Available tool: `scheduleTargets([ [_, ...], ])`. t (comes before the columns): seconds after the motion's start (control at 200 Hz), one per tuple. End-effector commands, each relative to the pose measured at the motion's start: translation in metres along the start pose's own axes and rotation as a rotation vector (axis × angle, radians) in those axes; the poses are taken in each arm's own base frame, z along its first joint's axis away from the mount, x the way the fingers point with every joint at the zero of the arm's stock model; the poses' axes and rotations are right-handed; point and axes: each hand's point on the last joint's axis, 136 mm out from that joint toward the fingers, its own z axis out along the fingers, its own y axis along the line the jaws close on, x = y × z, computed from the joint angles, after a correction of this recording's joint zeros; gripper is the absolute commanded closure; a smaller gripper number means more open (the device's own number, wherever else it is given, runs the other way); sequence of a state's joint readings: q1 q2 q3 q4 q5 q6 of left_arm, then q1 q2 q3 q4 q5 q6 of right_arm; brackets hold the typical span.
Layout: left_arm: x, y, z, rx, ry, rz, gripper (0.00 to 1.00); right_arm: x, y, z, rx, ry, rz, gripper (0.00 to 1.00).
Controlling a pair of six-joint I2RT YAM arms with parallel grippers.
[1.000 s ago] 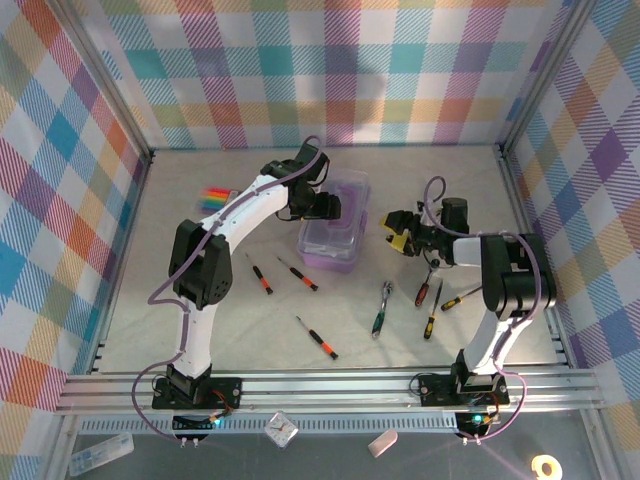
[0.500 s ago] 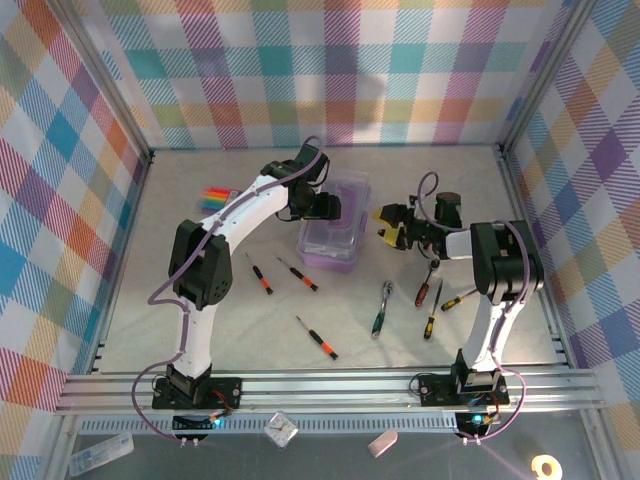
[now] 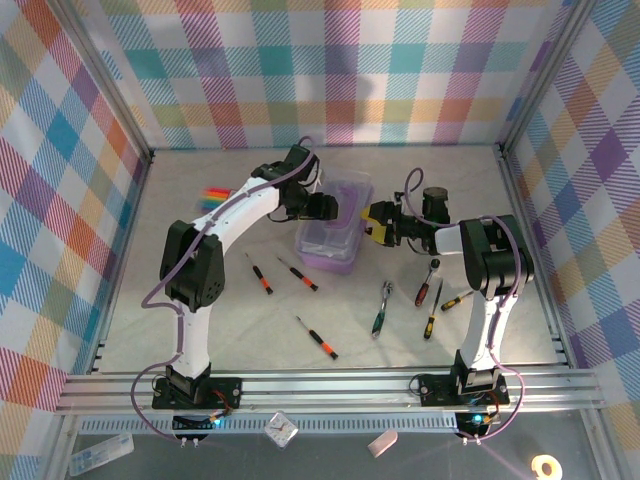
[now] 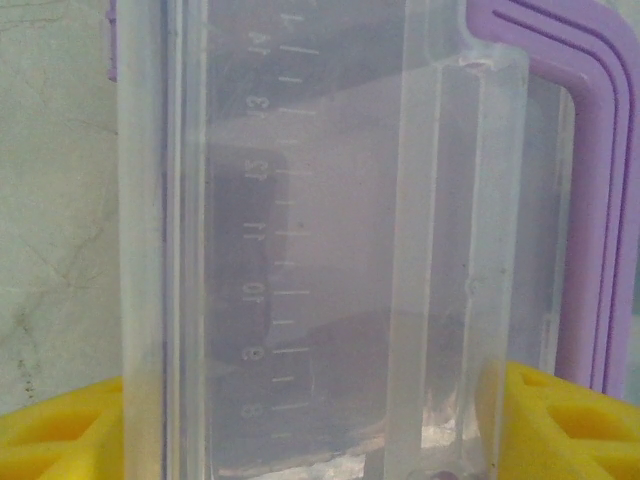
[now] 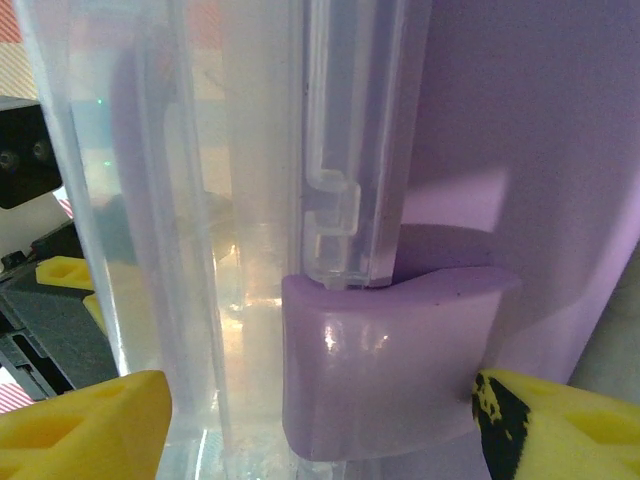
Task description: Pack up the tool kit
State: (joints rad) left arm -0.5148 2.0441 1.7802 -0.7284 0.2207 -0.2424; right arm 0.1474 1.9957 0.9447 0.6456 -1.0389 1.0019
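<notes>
The tool kit box (image 3: 333,240), purple with a clear lid, sits mid-table. My left gripper (image 3: 335,207) reaches over its far side. In the left wrist view the clear lid (image 4: 300,250) with ruler marks spans my left gripper (image 4: 320,440), and both yellow fingers (image 4: 60,440) press its edges. My right gripper (image 3: 372,222) is at the box's right side, open around the purple latch (image 5: 385,365), which lies close to one of its fingertips (image 5: 560,420). Screwdrivers (image 3: 260,273) (image 3: 316,337) (image 3: 432,322) and a chrome wrench (image 3: 382,306) lie loose in front.
A rainbow-striped pack (image 3: 215,195) lies at the far left. More screwdrivers (image 3: 298,272) (image 3: 425,290) (image 3: 460,298) lie scattered on the table (image 3: 200,330) between the box and the arm bases. Plaid walls close in the back and both sides.
My right gripper has moved left from open table up to the box's right side, and its jaws have widened a little. The left arm has barely shifted.
</notes>
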Motion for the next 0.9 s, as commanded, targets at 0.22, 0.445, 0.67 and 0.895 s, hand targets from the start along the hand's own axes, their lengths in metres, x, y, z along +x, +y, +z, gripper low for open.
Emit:
scheduleTargets([
  [0.22, 0.049, 0.02, 0.026, -0.007, 0.183, 0.012, 0.59, 0.009, -0.006, 0.013, 0.01, 0.067, -0.013, 0.2],
  [0.445, 0.049, 0.015, 0.026, 0.02, 0.19, 0.005, 0.59, 0.011, -0.002, 0.015, -0.022, 0.104, -0.026, 0.21],
  [0.67, 0.051, 0.011, 0.031, 0.047, 0.202, -0.004, 0.59, 0.005, -0.009, 0.022, -0.037, 0.094, -0.005, 0.21],
  [0.895, 0.053, 0.008, 0.039, 0.07, 0.215, -0.025, 0.6, 0.001, -0.01, 0.033, -0.061, 0.094, 0.006, 0.22],
])
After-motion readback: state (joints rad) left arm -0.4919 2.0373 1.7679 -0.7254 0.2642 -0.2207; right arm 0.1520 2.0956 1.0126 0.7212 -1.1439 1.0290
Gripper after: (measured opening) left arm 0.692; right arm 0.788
